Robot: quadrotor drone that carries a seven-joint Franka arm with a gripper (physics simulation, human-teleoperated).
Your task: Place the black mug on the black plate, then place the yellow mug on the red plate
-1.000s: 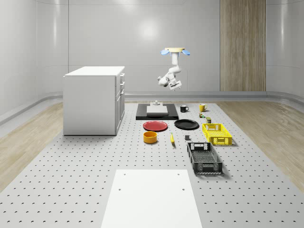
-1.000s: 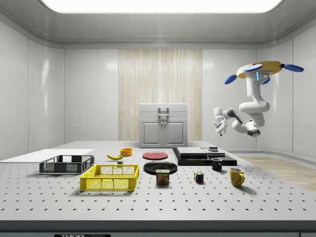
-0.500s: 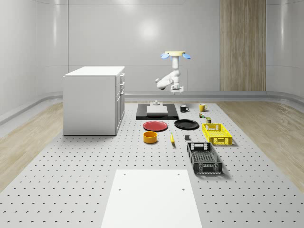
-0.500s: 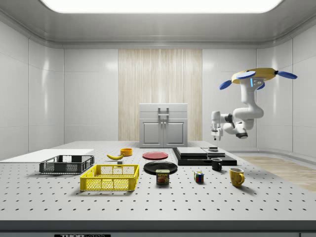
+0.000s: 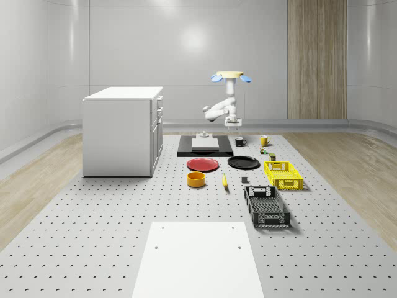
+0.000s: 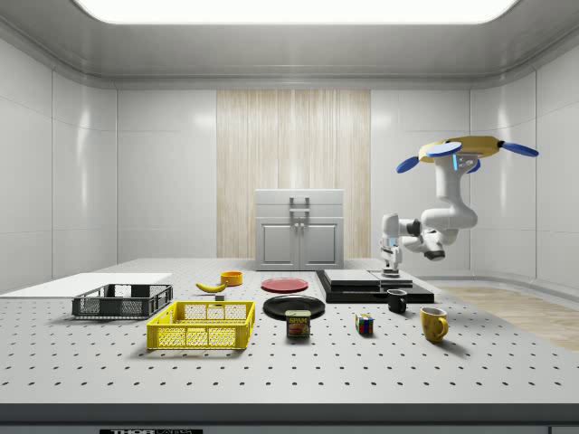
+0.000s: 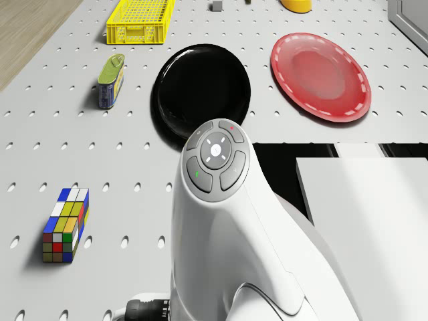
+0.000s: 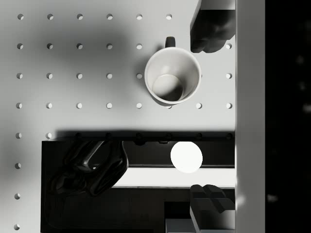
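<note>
Hovering lower | drone [image 6: 468, 148] | fingers [image 8: 210, 29] spread above black mug [image 8: 173, 76]

Black mug [image 5: 240, 142]: upright on the tabletop [image 5: 124, 217], right of centre in the whole-scene view, pale inside. Yellow mug [image 5: 264, 141]: upright, further right, handle on its right. Black plate [image 5: 243, 162] and red plate [image 5: 203, 164]: flat, side by side below them, red on the left, both bare.
</note>
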